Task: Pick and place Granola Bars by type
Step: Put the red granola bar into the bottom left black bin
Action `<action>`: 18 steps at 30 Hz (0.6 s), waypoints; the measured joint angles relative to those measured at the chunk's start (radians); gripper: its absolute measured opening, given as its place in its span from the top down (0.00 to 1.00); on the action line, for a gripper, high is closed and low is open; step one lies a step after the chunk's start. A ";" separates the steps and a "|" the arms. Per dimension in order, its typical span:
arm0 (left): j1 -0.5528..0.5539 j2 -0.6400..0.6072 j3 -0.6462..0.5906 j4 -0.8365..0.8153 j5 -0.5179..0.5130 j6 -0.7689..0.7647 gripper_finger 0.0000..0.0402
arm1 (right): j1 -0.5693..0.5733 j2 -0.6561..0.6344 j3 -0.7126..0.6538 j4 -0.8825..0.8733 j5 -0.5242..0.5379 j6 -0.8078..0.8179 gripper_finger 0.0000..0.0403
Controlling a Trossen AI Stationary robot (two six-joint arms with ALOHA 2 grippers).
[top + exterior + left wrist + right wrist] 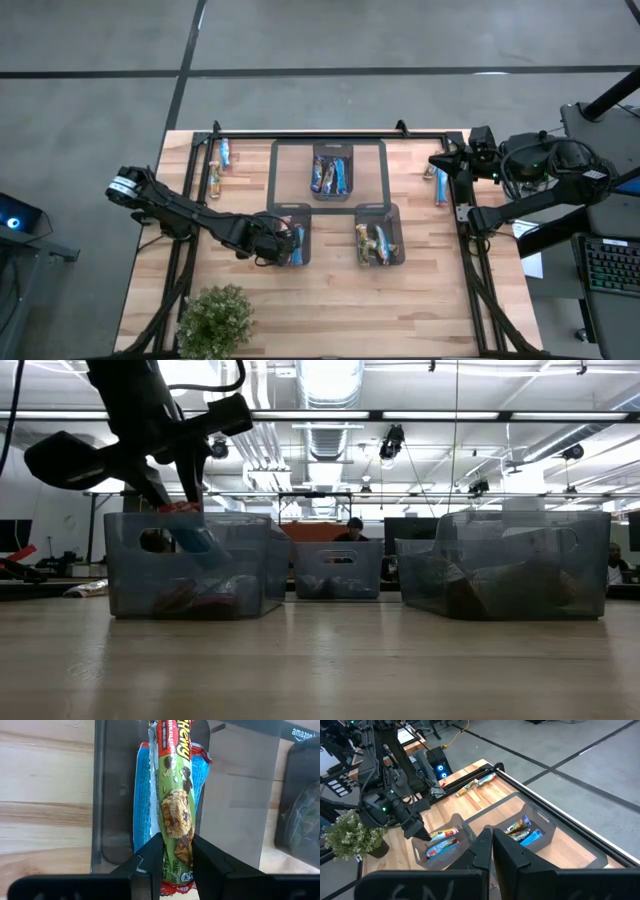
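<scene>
My left gripper point(283, 243) is over the near left bin point(305, 222), shut on a green-and-red granola bar point(175, 810). In the low view the gripper point(172, 495) stands at the bin's rim and the bar point(192, 538) dips inside the bin. Blue-wrapped bars point(142, 795) lie on the bin's bottom beneath it. More bars lie in the far middle bin point(332, 172) and the near right bin point(378, 240). Loose bars rest flat on the table at the far left point(218, 165) and far right point(441, 186). My right gripper point(492, 851) waits shut, high by the table's right edge. My left gripper pinches the bar near one end point(176, 862) between its two fingers point(150, 857), one on each long side. The fingers come slanting down from the table's left and lie along the bar. The bar sticks out past the fingertips and slants down into the bin, above the bars there.
A potted plant point(215, 320) stands at the near left edge. Dark frame rails point(330, 134) run along the far side and down both sides of the table. Bare wood lies in front of the two near bins.
</scene>
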 joint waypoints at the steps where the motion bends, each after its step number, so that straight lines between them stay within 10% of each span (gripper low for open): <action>1: 0.000 0.000 0.000 0.000 0.000 0.000 0.82 | 0.000 0.000 0.000 0.000 0.000 0.000 0.98; 18: 0.000 0.000 -0.014 -0.001 0.008 -0.001 0.82 | 0.000 0.000 0.000 0.000 0.000 0.000 0.98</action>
